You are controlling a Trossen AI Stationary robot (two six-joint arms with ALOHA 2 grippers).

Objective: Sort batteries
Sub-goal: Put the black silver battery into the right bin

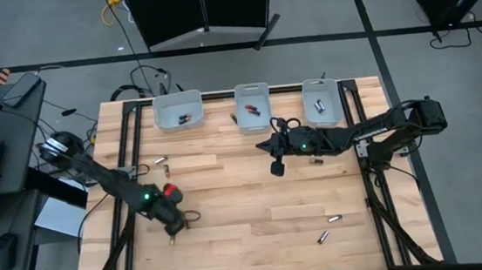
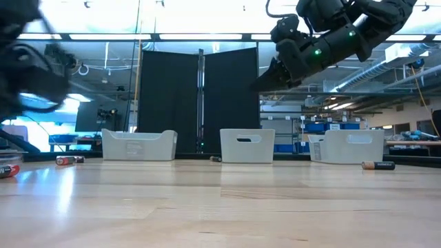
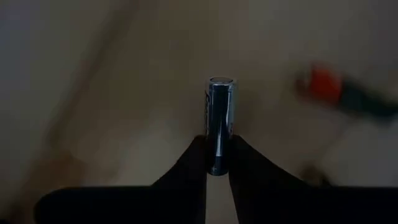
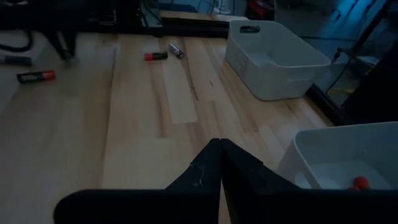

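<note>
My left gripper point(image 1: 171, 229) is over the table's near left part, shut on a silver-grey battery point(image 3: 220, 118). My right gripper point(image 1: 276, 167) hangs shut and empty high over the table point(image 2: 265, 81), in front of the middle bin point(image 1: 251, 93). Loose batteries lie flat on the wood: two near the left bin point(image 1: 165, 165), two at the near right point(image 1: 328, 227), and one under the right arm point(image 1: 317, 159). A black one with a red end point(image 4: 35, 76) lies near the left arm. The three bins hold a few batteries each. My left gripper pinches the silver-grey battery by its end nearest the wrist point(image 3: 217, 163), between its two fingertips point(image 3: 194, 155). The battery lies along the fingers and sticks out past them, its far cap point(image 3: 221, 81) free. It looks lifted clear of the blurred table below.
Three translucent white bins stand in a row along the far edge: left point(image 1: 177, 99), middle and right point(image 1: 320, 86). Black frame rails run along both sides of the table point(image 1: 128, 145). Bare wood lies open in the table's centre point(image 1: 238, 201).
</note>
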